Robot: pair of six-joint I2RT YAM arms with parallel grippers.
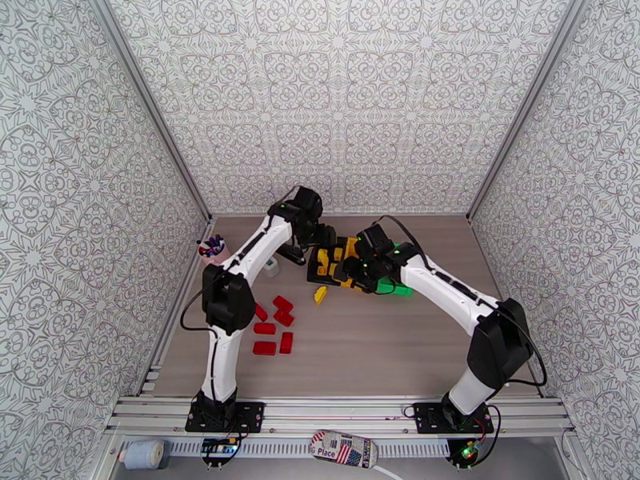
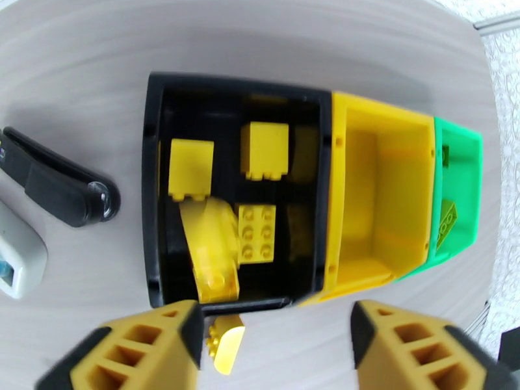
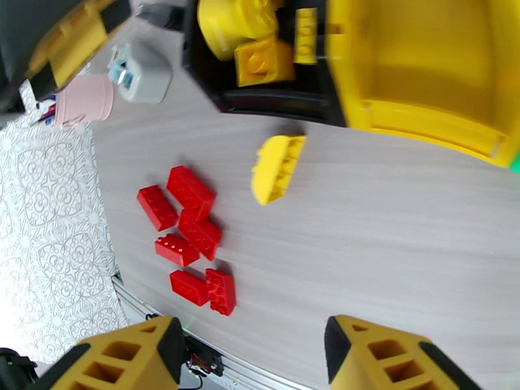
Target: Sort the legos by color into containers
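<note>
In the left wrist view the containers stand in a row. The black bin holds several yellow legos, the yellow bin is bare inside, and the green bin holds green bricks. My left gripper hangs open above the black bin's near wall, nothing between its fingers. One yellow brick lies on the table just outside that wall. My right gripper is open and empty above the table, over several red legos and the loose yellow brick.
A pink pen cup and a small white box stand left of the bins. A black oblong object lies beside the black bin. Patterned walls close in the table on three sides.
</note>
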